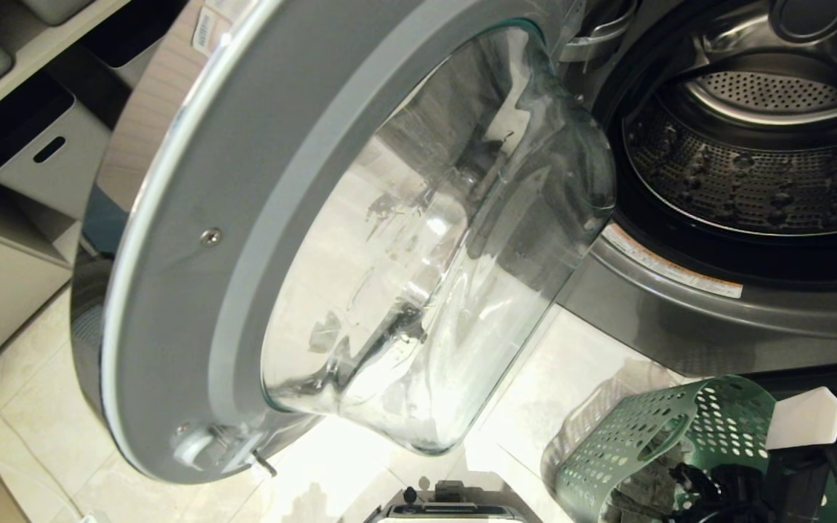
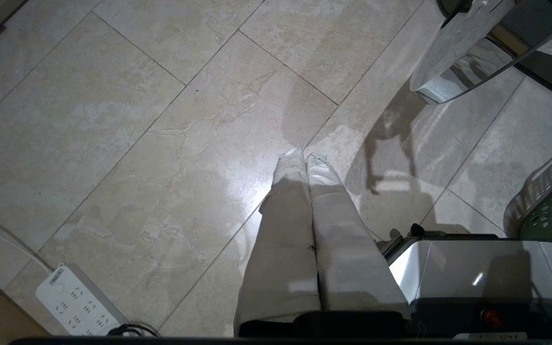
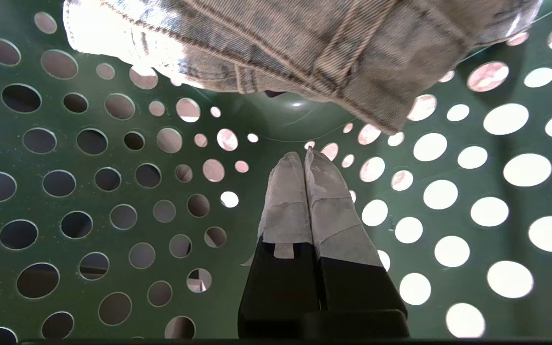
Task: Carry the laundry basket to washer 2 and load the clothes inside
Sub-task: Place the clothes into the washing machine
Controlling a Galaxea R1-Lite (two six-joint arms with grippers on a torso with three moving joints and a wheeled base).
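— Both pairs of my jaws are pressed together with nothing between them. My right gripper [image 3: 304,155] is down inside the laundry basket [image 3: 113,191], its taped fingers [image 3: 288,201] meeting tip to tip in front of the green perforated wall.

— And the clothes?

— The clothes [image 3: 304,48] lie just beyond the right fingertips, a fold of faded, seamed fabric against the basket's wall and bottom. The tips are near it, apart from it — not gripping it. From my head I see a little of that fabric [image 1: 651,483] in the basket's mouth, beside the dark body of my right arm [image 1: 811,465].

— Where does the basket stand?

— On the pale tiled floor [image 1: 360,465] at my right, tipped so that its opening faces me, just below the front of the washer [image 1: 687,319]. Whether that is number 2 I cannot tell; no numeral shows.

— Is the machine ready?

— Its round door [image 1: 360,240] is swung wide open toward my left, the glass bowl bulging out, and the steel drum [image 1: 753,167] is bare to view above the basket.

— Your other arm?

— My left gripper [image 2: 304,158] hangs over the tiles [image 2: 137,120], pointing at a slant, fingers flat against one another. A white power strip [image 2: 77,304] lies on the floor near it, and grey storage bins [image 1: 33,152] sit on shelves to the far left.
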